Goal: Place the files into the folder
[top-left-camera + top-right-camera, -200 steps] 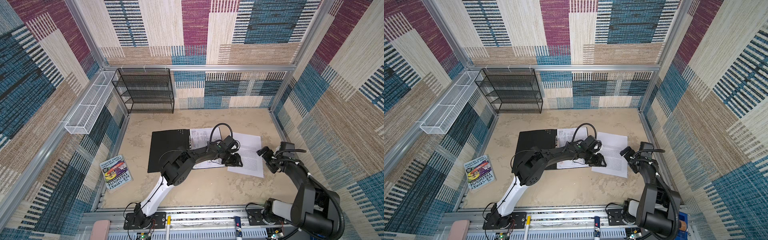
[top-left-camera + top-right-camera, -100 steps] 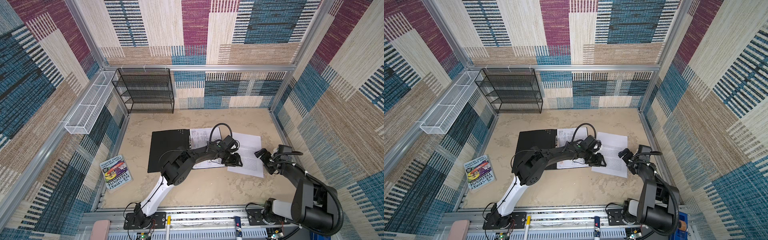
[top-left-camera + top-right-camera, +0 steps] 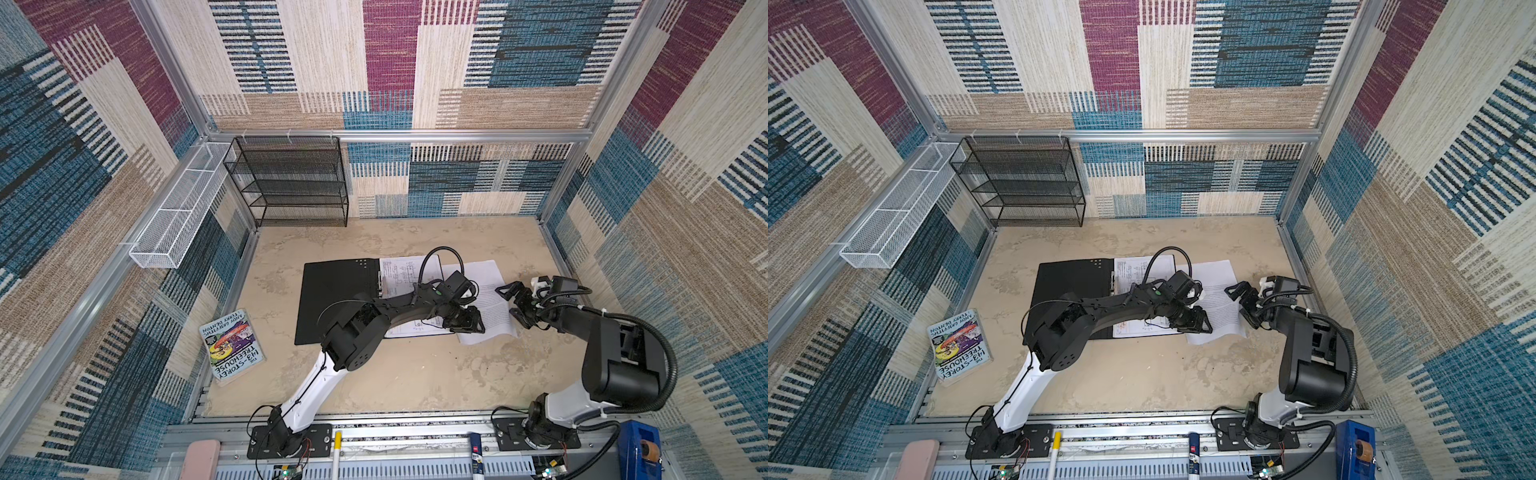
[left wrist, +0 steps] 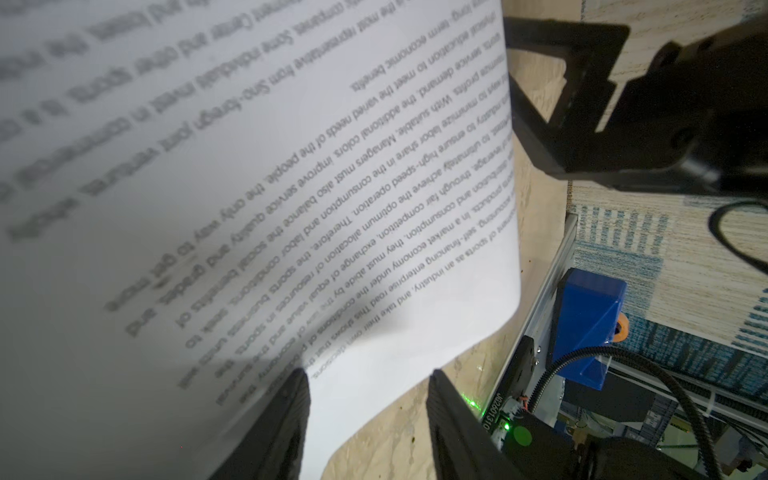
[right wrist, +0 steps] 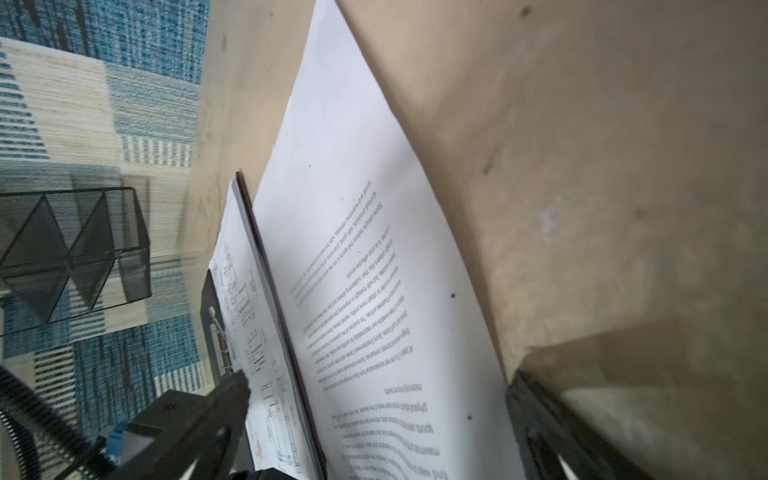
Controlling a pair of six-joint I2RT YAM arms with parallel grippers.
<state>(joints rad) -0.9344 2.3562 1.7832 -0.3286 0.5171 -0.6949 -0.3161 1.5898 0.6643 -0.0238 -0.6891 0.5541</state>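
Lying just off the free edge of the folder (image 3: 336, 299), the text sheet (image 3: 490, 291) runs its long axis roughly parallel with the spine, while a diagram sheet (image 3: 401, 274) already rests on the folder's nearer leaf. The left gripper (image 3: 469, 325) sits at the sheet's folder-side corner, jaws partly apart astride the curled-up paper edge, not clamped; the right gripper (image 3: 505, 300) stands wide open at the edge farthest from the folder, so the sheet likely has to slide spineward
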